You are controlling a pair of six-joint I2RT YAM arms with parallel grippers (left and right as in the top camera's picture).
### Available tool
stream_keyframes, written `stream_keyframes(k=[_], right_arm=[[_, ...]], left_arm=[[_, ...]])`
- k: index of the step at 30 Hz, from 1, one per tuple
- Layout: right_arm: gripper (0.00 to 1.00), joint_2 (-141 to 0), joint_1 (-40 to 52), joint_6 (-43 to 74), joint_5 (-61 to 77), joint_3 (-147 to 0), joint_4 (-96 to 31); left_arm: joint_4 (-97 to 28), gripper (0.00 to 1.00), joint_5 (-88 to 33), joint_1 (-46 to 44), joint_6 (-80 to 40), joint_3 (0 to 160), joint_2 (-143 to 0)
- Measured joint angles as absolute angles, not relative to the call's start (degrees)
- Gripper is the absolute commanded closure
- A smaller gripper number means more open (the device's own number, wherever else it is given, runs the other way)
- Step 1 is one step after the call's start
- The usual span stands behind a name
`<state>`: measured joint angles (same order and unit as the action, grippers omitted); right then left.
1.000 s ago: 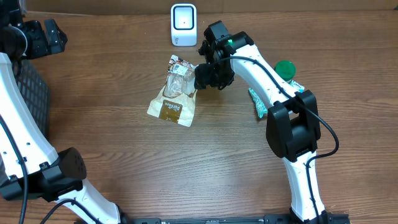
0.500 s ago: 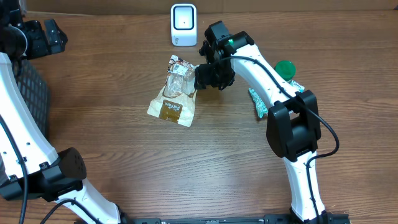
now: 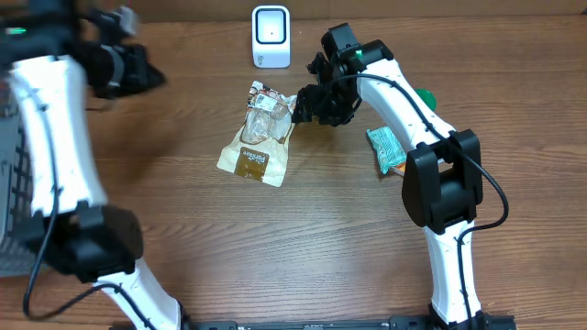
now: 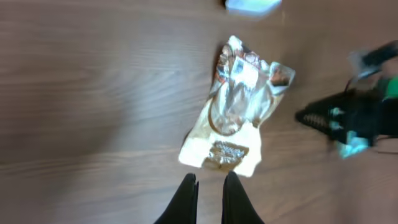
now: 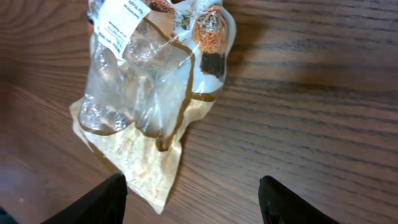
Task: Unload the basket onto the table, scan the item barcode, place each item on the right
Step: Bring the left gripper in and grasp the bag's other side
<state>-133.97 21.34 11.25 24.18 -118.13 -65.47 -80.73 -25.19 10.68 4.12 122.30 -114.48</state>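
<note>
The item, a clear and tan snack bag [image 3: 260, 139] with a white label, lies flat on the wooden table. Behind it stands the white barcode scanner [image 3: 271, 37]. My right gripper [image 3: 301, 105] hovers at the bag's upper right edge. In the right wrist view it [image 5: 193, 200] is open and wide, holding nothing, with the bag [image 5: 143, 93] just beyond its left finger. My left gripper [image 3: 147, 71], blurred by motion, is at the back left. In the left wrist view it [image 4: 210, 198] is shut and empty, short of the bag [image 4: 235, 118].
A teal packet [image 3: 385, 149] lies left of the right arm, and a green round thing [image 3: 426, 94] peeks out behind it. A dark basket [image 3: 14, 183] sits at the left edge. The left wrist view shows the right arm [image 4: 351, 118] and the scanner [image 4: 252, 5].
My left arm has swung in from the far left corner toward the bag and its gripper has shut. My right gripper has shifted slightly right and back; the bag has not moved.
</note>
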Motion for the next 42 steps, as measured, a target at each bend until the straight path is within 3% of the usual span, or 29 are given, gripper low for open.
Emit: stream_keyframes(k=[7,13,20,42], right_arm=[[0.34,-133.97,21.37,13.78,26.11,-117.58,-63.26],[0.35,-133.97,21.37,15.49,26.76,-114.04,-61.56],[0.40,-133.97,21.37,17.32,28.34,-110.65,-56.58],[0.41,-133.01,21.85,29.10,35.55,-97.95,-36.14]], left_arm=[[-61.25,0.96,-27.70,3.55,6.28,100.40,-118.19],[-50.28,0.96,-30.61,-2.48,8.23,93.97,-120.11],[-47.46,0.96,-32.82,-6.24,9.43,93.25,-127.72],[-44.49,0.96,-39.44,-5.37,9.13,91.96,-129.49]])
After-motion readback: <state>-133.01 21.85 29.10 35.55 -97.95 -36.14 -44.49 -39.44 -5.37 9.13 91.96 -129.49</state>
